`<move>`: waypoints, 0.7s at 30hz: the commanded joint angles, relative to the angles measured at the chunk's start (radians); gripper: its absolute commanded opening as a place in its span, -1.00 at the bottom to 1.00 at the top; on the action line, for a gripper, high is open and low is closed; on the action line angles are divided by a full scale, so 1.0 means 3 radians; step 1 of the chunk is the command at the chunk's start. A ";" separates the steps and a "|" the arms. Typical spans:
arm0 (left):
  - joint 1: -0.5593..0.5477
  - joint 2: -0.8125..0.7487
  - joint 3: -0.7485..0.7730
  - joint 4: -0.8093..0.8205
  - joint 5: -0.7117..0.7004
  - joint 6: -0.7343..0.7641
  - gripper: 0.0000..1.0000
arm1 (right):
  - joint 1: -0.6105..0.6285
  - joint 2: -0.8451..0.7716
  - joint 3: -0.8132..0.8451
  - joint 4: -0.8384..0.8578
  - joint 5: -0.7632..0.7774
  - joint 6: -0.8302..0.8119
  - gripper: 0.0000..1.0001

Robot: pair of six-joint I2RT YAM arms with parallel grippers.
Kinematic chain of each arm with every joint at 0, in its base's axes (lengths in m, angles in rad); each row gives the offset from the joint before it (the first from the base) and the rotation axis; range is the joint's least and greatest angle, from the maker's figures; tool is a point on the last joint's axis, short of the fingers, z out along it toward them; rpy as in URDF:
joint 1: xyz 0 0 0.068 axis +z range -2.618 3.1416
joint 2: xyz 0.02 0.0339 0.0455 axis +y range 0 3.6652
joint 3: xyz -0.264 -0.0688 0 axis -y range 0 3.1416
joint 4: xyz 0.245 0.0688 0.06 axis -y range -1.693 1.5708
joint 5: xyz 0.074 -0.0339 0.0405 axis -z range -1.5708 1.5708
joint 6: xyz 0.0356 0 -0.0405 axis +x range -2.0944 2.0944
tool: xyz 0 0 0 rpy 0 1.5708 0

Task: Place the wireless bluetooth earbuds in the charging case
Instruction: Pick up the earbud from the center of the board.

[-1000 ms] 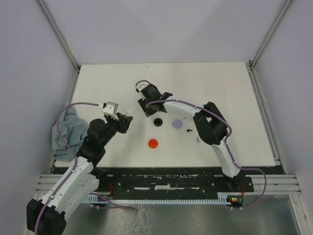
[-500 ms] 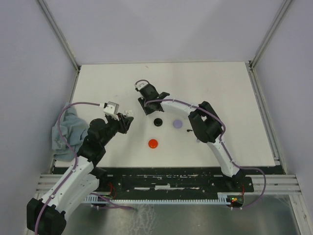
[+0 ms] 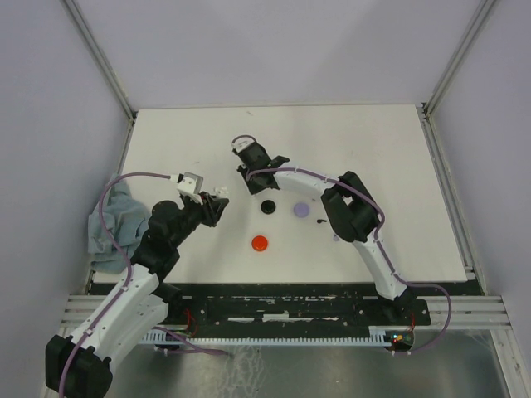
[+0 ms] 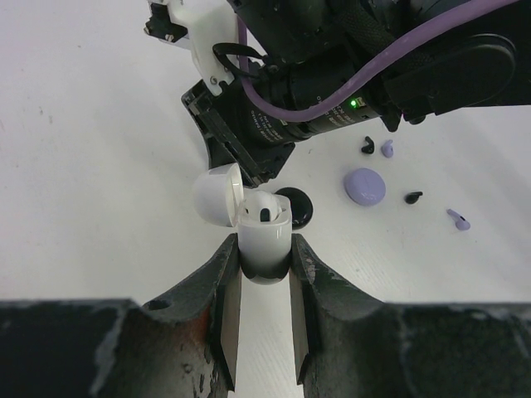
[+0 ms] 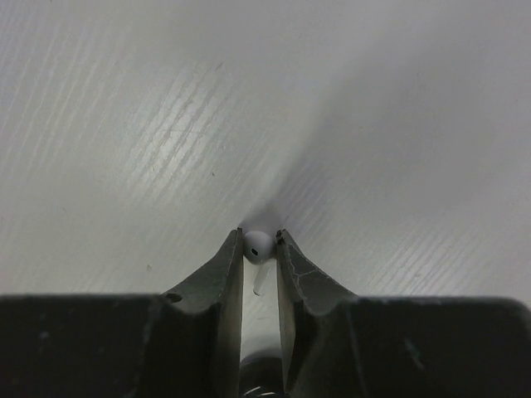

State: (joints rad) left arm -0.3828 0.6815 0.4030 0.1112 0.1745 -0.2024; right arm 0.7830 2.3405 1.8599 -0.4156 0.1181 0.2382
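At the left edge of the table (image 3: 373,149) a crumpled blue-grey cloth (image 3: 112,228) is seen. Beside it the left arm is raised from its base and bent toward the middle. The left tool (image 4: 264,253) is clamped on the charging case (image 4: 265,236) — a white, glossy, rounded body gripped by its two sides, its open mouth turned away from the wrist. Its lid (image 4: 216,196) is flipped back and tilted off to the left, and one dark slot is visible in the mouth.

Just to the right, the right arm is folded at the elbow and reached leftward across the table. The right tool (image 5: 257,239) is closed on a white earbud (image 5: 256,246). The round head is pinched between the fingertips close over the table, and the short stem — the bud's long axis — is pointed back between the fingers toward the wrist. Whether the head touches the table cannot be told.

Nearer the bases, a red round case (image 3: 260,243), a black round case (image 3: 267,206) and a lavender round case (image 3: 300,210) are laid flat on the table. Further right, a black earbud (image 4: 367,147) and a lavender earbud (image 4: 387,148) are found side by side, while a second black earbud (image 4: 413,197) and a second lavender earbud (image 4: 458,220) are scattered apart.
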 commanded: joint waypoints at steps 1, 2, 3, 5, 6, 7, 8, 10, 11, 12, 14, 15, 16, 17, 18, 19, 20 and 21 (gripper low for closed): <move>0.0011 -0.0024 0.0060 0.0262 0.0136 0.0051 -0.95 | -0.0017 -0.0324 -0.0081 -0.0118 0.0087 -0.0004 -0.58; 0.0009 -0.0030 0.0057 0.0270 0.0154 0.0051 -0.95 | -0.0017 -0.0377 -0.0099 -0.0120 0.0087 -0.0006 -0.58; 0.0009 -0.0037 0.0049 0.0284 0.0175 0.0055 -0.95 | -0.0018 -0.0435 -0.0123 -0.0125 0.0087 -0.0007 -0.59; 0.0008 -0.0046 0.0026 0.0317 0.0225 0.0063 -0.95 | -0.0020 -0.0577 -0.0172 -0.0149 0.0087 -0.0012 -0.59; 0.0008 -0.0054 0.0015 0.0339 0.0266 0.0065 -0.95 | -0.0022 -0.0651 -0.0210 -0.0160 0.0092 -0.0014 -0.59; 0.0008 -0.0063 0.0001 0.0376 0.0305 0.0070 -0.95 | -0.0021 -0.0726 -0.0249 -0.0174 0.0095 -0.0017 -0.59; 0.0011 -0.0071 -0.0016 0.0405 0.0341 0.0071 -0.95 | -0.0022 -0.0794 -0.0302 -0.0186 0.0103 -0.0014 -0.59; 0.0010 -0.0080 -0.0041 0.0484 0.0421 0.0080 -0.95 | -0.0026 -0.0945 -0.0436 -0.0214 0.0124 -0.0014 -0.59; 0.0008 -0.0084 -0.0054 0.0517 0.0451 0.0084 -0.95 | -0.0028 -0.1022 -0.0521 -0.0233 0.0130 -0.0010 -0.59; 0.0008 -0.0083 -0.0064 0.0553 0.0484 0.0089 -0.95 | -0.0028 -0.1099 -0.0610 -0.0247 0.0136 0.0016 -0.59; 0.0006 -0.0091 -0.0071 0.0599 0.0545 0.0120 -0.95 | -0.0026 -0.1252 -0.0866 -0.0256 0.0138 0.0071 -0.59; 0.0004 -0.0095 -0.0074 0.0620 0.0568 0.0137 -0.95 | -0.0028 -0.1332 -0.0988 -0.0249 0.0125 0.0105 -0.59; 0.0006 -0.0099 -0.0082 0.0641 0.0580 0.0152 -0.95 | -0.0028 -0.1406 -0.1112 -0.0237 0.0117 0.0142 -0.59; 0.0004 -0.0106 -0.0085 0.0659 0.0593 0.0166 -0.95 | -0.0028 -0.1476 -0.1242 -0.0216 0.0114 0.0179 -0.59; 0.0003 -0.0115 -0.0086 0.0662 0.0607 0.0180 -0.95 | -0.0028 -0.1536 -0.1357 -0.0197 0.0117 0.0227 -0.59; 0.0001 -0.0124 -0.0086 0.0662 0.0614 0.0194 -0.95 | -0.0028 -0.1593 -0.1459 -0.0188 0.0106 0.0281 -0.59; -0.0005 -0.0129 -0.0096 0.0662 0.0615 0.0209 -0.95 | -0.0030 -0.1660 -0.1557 -0.0176 0.0084 0.0326 -0.60; -0.0010 -0.0136 -0.0113 0.0662 0.0611 0.0232 -0.95 | -0.0024 -0.1703 -0.1658 -0.0134 0.0047 0.0386 -0.60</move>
State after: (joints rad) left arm -0.3832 0.6605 0.3775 0.2344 0.3241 -0.1993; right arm 0.7776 1.8938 1.4540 -0.4782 0.1371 0.2825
